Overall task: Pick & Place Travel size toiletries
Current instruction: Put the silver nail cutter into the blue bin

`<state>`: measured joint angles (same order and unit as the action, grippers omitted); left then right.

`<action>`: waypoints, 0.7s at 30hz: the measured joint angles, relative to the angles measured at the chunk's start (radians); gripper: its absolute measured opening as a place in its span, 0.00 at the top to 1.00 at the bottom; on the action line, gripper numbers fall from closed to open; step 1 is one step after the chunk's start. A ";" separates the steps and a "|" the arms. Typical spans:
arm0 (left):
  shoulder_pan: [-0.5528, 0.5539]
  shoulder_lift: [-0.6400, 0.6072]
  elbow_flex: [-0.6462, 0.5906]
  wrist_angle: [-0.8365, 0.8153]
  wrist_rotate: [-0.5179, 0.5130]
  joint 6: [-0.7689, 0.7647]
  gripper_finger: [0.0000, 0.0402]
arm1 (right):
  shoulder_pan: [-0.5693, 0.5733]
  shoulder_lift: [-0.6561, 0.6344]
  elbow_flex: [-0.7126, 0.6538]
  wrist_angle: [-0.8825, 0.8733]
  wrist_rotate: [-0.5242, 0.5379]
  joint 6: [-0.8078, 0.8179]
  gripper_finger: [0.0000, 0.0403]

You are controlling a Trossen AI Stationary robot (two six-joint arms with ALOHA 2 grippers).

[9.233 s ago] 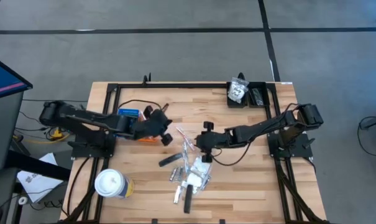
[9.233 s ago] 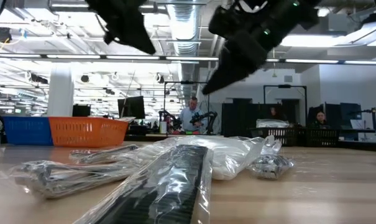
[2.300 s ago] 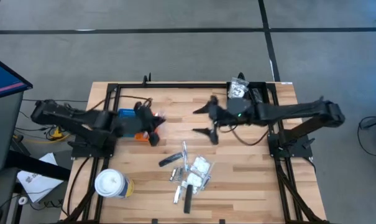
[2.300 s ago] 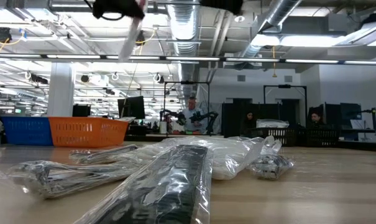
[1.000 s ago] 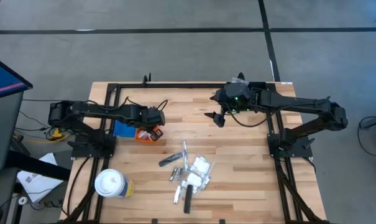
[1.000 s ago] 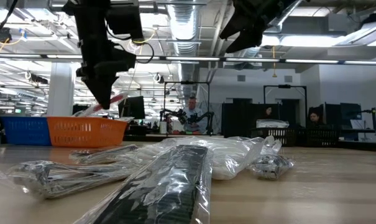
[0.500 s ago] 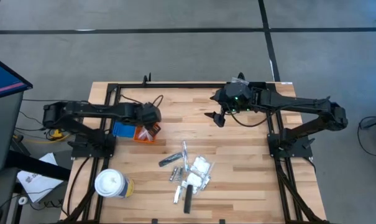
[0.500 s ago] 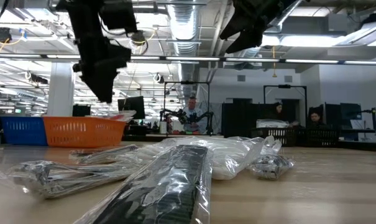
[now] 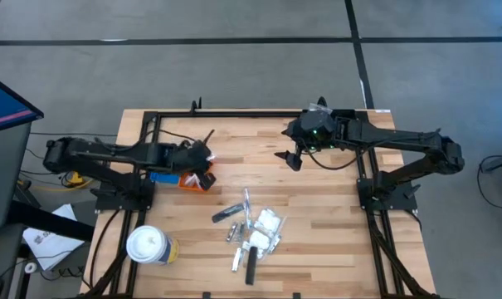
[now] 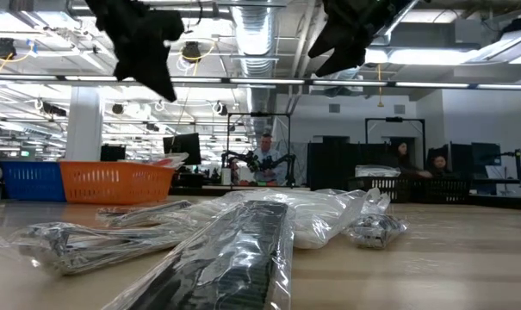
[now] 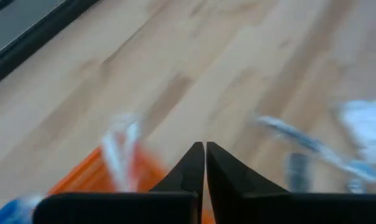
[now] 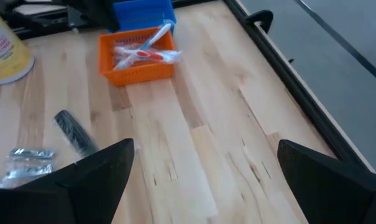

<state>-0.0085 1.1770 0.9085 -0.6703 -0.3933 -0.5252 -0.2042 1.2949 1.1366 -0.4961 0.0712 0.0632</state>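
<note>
My left tool (image 9: 202, 163) hangs just over the orange tray (image 9: 190, 180), clenched on nothing; in my left wrist view the two fingers (image 11: 189, 169) meet with no gap. In that tray lie toothbrushes (image 12: 142, 51) in clear wrap, plain in the right wrist view. The blue tray (image 12: 143, 12) sits touching it on the left side; I cannot tell what it holds.

My right tool (image 9: 290, 158) is spread wide and empty, held above bare boards near the black bin (image 9: 332, 126) at the far right corner of the tabletop (image 9: 317, 216). That bin has at least one crinkly packet (image 9: 317, 123) in it.

So I judge the task partly done: some items are sorted into the orange tray and the black bin. Plenty is left. The pile (image 9: 252, 232) sits in the middle of the tabletop, toward the near edge, well apart from both tools: white-filled packets (image 9: 269, 223), a dark comb (image 9: 251, 272), a wrapped dark stick (image 9: 226, 213) and a thin brush (image 9: 246, 202). From table height the wrapped comb (image 10: 230, 258) and packets (image 10: 316, 215) lie untouched.

The white cup (image 9: 147, 245) near the left corner is not mine to move.

I reckon both tools must go to the pile for the next pick.
</note>
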 joint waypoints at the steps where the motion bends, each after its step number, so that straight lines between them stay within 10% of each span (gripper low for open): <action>1: -0.019 0.000 0.000 0.022 0.011 0.009 0.98 | 0.009 0.000 0.000 0.000 -0.003 -0.007 0.03; 10: -0.189 0.046 -0.002 0.226 0.167 -0.030 1.00 | 0.139 0.000 0.000 0.005 -0.052 -0.099 0.03; 21: -0.402 0.236 0.041 0.353 0.085 -0.134 1.00 | 0.274 -0.014 -0.001 -0.007 -0.052 -0.127 0.03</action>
<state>-0.4110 1.4135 0.9494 -0.3174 -0.3082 -0.6596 0.0697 1.2809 1.1361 -0.5034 0.0189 -0.0635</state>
